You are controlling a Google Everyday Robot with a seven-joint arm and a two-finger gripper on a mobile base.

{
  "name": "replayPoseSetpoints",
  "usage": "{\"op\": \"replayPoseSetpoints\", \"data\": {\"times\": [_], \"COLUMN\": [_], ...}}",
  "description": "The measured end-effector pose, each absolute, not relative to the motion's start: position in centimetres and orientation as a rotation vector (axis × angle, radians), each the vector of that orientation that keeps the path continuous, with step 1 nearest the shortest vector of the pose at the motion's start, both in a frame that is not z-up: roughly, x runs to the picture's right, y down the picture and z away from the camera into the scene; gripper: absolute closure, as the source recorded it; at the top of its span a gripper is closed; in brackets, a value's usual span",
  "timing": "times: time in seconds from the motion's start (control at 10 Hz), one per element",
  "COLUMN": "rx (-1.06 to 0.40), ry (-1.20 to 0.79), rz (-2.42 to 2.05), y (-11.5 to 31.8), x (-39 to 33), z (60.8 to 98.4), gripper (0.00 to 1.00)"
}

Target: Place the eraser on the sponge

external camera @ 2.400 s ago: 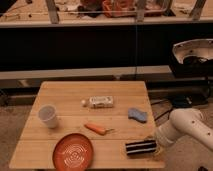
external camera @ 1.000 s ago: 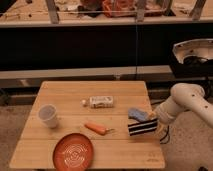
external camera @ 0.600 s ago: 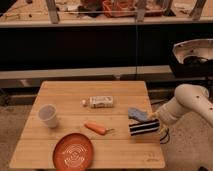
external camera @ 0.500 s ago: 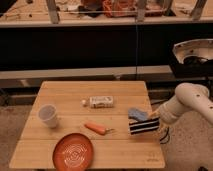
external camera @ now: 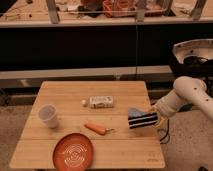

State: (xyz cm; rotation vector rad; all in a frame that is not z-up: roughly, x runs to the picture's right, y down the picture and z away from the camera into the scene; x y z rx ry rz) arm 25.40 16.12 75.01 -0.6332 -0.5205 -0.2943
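Observation:
The eraser [external camera: 142,120], a black block with white stripes, hangs at the right side of the wooden table [external camera: 65,145]. Its left end overlaps the near edge of the light-blue sponge [external camera: 134,112]. I cannot tell whether it touches the sponge. My gripper [external camera: 156,117] reaches in from the right on the white arm [external camera: 187,95] and is shut on the eraser's right end. Only the far part of the sponge shows behind the eraser.
A small bottle with a white printed label [external camera: 101,102] and a white cap lies on its side mid-table. A carrot [external camera: 96,129] lies just left of the eraser. An orange plate [external camera: 73,151] sits at the front and a white cup [external camera: 48,115] at the left. The table's right edge runs under the gripper.
The gripper has carried the eraser a little up and away from the front edge, so it now overlaps the sponge. The other things have not moved.

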Motion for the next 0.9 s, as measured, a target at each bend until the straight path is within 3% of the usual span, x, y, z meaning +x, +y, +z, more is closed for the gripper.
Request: {"op": "replayPoseSetpoints", "data": {"times": [0.9], "rx": [-0.638], "ry": [-0.557], "rz": [-0.344], "y": [14.0], "x": [23.9], "z": [77.2], "gripper": [0.99]}}
